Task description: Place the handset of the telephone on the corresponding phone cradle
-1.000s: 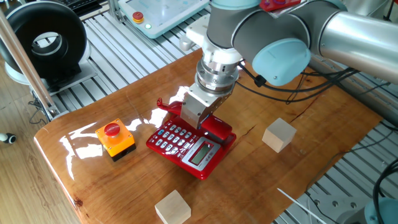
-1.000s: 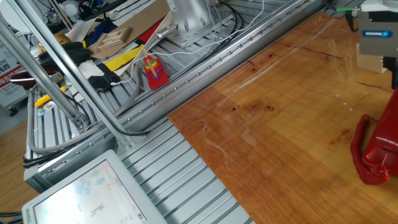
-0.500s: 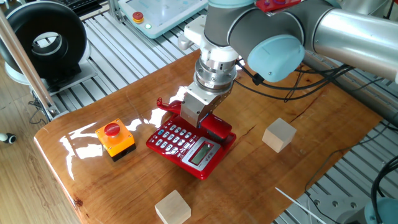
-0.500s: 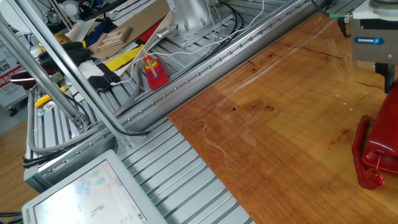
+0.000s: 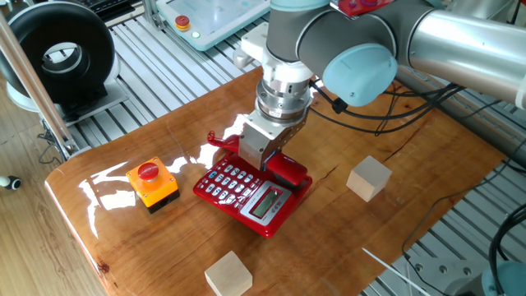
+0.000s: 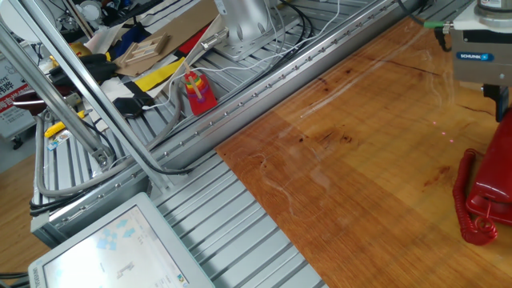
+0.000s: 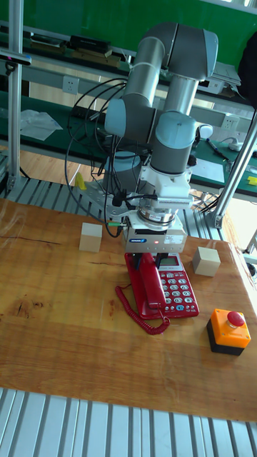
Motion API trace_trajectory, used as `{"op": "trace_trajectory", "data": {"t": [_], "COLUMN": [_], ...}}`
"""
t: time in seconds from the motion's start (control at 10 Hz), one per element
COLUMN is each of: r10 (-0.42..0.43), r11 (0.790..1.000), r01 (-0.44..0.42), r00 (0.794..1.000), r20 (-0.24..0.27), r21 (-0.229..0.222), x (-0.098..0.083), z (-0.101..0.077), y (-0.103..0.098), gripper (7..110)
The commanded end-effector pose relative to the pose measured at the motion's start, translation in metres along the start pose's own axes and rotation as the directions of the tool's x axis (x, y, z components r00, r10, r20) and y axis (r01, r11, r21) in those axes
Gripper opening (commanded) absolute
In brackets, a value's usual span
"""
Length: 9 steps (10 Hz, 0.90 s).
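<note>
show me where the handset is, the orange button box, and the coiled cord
handset [image 7: 145,283], tall fixed view, middle of its red body.
orange button box [image 5: 153,182], one fixed view, its orange top beside the red button.
coiled cord [image 7: 133,310], tall fixed view, loop beside the phone.

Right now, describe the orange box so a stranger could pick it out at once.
Start at the red telephone in the middle of the wooden table. Beside its keypad, apart from it, sits the orange box. Unlike the two plain wooden cubes, it has a black base and a round red button on top.
</note>
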<state>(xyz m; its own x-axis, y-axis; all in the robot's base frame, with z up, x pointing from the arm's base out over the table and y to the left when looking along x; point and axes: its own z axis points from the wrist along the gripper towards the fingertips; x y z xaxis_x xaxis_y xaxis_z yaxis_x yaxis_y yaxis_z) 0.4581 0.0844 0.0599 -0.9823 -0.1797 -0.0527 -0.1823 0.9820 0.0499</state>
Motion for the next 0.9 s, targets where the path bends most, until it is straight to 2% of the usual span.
{"op": "trace_trajectory", "data": {"t": [0.0, 0.8], "r10": [0.011, 0.016], "r11": [1.000, 1.000], "r01": [-0.011, -0.016], "r00": [1.000, 1.000], "r20": [-0.003, 0.000], "r21": [-0.010, -0.019], "x": [-0.0006, -0.0021], "z": [0.0006, 0.0024], "y": [-0.0009, -0.0006], "gripper": [22, 22]}}
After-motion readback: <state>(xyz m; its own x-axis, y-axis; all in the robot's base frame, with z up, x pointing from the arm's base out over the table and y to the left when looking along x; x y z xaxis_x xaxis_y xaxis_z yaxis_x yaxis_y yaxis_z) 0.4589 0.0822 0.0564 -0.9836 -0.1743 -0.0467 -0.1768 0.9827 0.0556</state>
